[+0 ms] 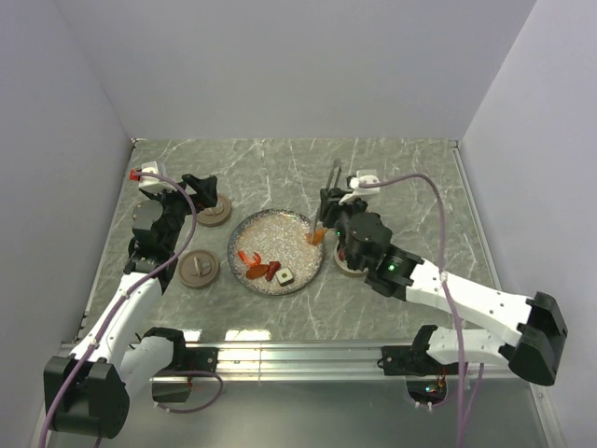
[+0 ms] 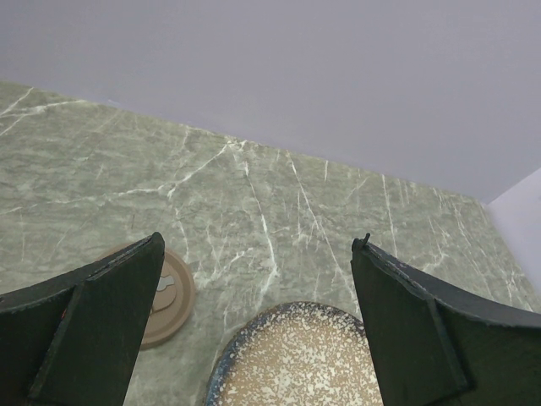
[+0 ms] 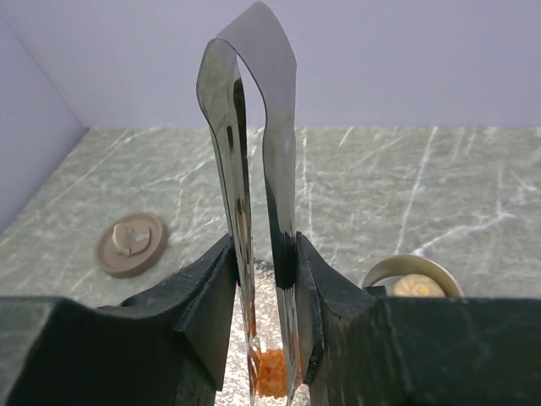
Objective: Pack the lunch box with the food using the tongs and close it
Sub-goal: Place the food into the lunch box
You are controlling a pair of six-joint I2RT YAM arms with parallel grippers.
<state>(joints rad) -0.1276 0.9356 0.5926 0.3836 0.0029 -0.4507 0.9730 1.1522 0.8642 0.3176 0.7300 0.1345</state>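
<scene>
My right gripper (image 1: 332, 211) (image 3: 264, 262) is shut on the slim metal tongs (image 1: 328, 194) (image 3: 254, 127), squeezing their two arms close together. An orange bit of food (image 1: 315, 237) (image 3: 271, 374) is pinched between the tong tips, over the right rim of the speckled plate (image 1: 298, 224). More red and orange bits (image 1: 256, 267) and a white square with a dark centre (image 1: 284, 276) lie on the plate. The round lunch box tin (image 3: 380, 272) holds a pale ball (image 3: 416, 286); in the top view my right arm mostly covers it. My left gripper (image 1: 201, 190) (image 2: 258, 321) is open and empty, left of the plate.
Two brown round lids (image 1: 213, 211) (image 1: 199, 269) lie left of the plate; one lid (image 2: 169, 296) (image 3: 131, 244) shows in both wrist views. The plate's edge (image 2: 254, 334) is well below and ahead of my left fingers. White walls close in the marble table on three sides.
</scene>
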